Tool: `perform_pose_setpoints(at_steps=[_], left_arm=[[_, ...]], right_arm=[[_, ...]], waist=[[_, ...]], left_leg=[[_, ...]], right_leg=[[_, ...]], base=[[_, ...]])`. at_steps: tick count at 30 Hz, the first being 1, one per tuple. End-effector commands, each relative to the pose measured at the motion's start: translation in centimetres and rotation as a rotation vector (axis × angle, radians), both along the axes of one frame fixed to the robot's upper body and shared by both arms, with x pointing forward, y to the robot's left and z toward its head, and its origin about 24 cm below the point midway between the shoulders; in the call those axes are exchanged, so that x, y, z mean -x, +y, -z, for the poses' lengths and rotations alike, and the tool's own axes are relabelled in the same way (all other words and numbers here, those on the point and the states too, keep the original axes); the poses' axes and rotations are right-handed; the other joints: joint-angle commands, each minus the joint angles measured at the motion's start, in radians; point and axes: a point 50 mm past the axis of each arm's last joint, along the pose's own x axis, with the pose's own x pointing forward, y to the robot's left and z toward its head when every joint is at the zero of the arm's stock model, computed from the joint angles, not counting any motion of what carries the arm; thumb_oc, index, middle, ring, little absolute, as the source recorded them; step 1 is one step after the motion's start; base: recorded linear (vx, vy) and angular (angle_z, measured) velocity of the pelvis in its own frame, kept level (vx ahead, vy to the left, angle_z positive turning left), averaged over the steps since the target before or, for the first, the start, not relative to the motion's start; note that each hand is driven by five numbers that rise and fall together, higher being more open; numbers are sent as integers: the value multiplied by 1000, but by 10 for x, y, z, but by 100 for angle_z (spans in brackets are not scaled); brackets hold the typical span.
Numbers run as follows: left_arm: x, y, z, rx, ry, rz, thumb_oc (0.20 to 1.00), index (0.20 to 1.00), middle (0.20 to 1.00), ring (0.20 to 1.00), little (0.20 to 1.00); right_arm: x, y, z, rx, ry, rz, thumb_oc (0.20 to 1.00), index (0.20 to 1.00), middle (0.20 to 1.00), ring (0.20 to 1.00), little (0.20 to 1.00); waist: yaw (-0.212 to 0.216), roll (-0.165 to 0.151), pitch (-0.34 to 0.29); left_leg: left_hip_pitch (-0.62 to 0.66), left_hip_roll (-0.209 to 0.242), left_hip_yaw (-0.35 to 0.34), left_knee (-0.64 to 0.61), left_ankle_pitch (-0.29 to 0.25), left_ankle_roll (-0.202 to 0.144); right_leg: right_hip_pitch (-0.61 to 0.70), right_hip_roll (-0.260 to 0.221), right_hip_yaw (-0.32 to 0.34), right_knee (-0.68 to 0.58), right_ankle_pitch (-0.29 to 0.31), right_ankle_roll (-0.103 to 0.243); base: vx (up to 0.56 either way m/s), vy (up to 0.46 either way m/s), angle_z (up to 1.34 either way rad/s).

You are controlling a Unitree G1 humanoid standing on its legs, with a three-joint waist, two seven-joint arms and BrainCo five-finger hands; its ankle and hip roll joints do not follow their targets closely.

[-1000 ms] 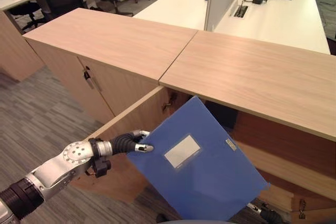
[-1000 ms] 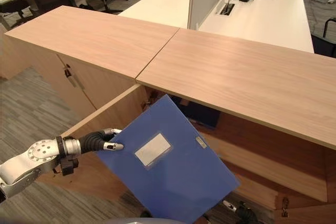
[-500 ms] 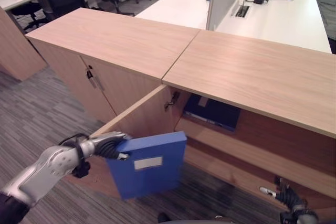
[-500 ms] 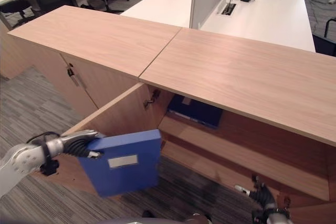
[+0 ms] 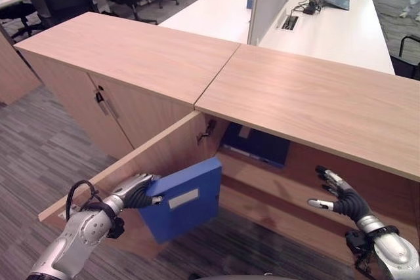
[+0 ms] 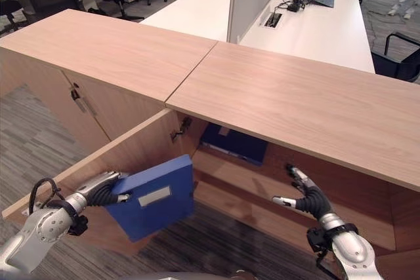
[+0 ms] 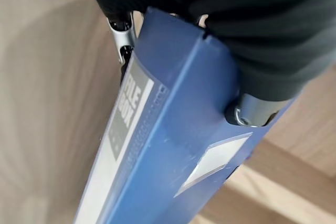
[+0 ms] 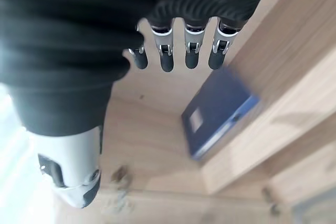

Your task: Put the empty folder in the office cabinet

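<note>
Step in hand, as judged: carrying the blue folder toward the open bay of the office cabinet, insertion not yet made. The left hand grasped the folder by its rear edge, thumb on one face and fingers curled on the other, as the left wrist view confirmed. The folder stood roughly upright, tilted a little, spine edge back, just in front of the cabinet's open door and below and outside the shelf opening; it did not touch the shelf. A second dark blue folder lay flat on the cabinet's upper shelf, back under the top panel. The right hand hovered in front of the cabinet's interior to the right of the opening, fingers spread and relaxed, holding nothing; the right wrist view showed straight fingers over the wood and the stored folder beyond them. Next move, in my judgement, calls for raising the folder to shelf height, swinging it past the door edge and sliding it in beside or on top of the stored folder; the door and the shelf lip looked the likely snag points. Against the frame a second earlier: then the folder was held broad face to the camera, high and covering the cabinet opening, with the right hand low under its far corner; now it was lowered, turned edge-on beside the door, and the right hand had lifted clear
</note>
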Motion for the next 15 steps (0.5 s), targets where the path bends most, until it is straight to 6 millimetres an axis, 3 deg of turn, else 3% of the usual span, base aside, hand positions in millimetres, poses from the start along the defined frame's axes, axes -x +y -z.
perform_pose_setpoints(at_steps=[1,8,11,15], left_arm=[[-32,-7,-52,90,-287,15,200,200,200,200,200],[-45,-47,-69,310,-355,118,200,200,200,200,200],[-43,-60,-79,368,-362,192,200,200,200,200,200],[-39,-68,-90,413,-377,254,200,200,200,200,200]], right_arm=[[-14,14,-16,-118,-104,-78,1000,1000,1000,1000,1000],[-29,64,27,-264,59,-192,1000,1000,1000,1000,1000],[-36,72,38,-263,97,-192,1000,1000,1000,1000,1000],[-48,76,38,-246,80,-179,1000,1000,1000,1000,1000]], waist=[[25,-45,33],[47,-48,34],[55,-44,32],[63,-43,30]], left_leg=[[33,-14,-77,3,-60,-8],[34,-10,-78,4,-59,-9],[35,-11,-82,3,-60,-9],[39,-14,-87,3,-62,-7]], right_leg=[[-41,-81,-102,-57,213,54],[-28,-83,-123,-54,208,50],[-23,-87,-132,-55,212,51],[-17,-91,-137,-57,218,52]], base=[[0,0,0],[0,0,0],[6,-3,2],[4,0,1]])
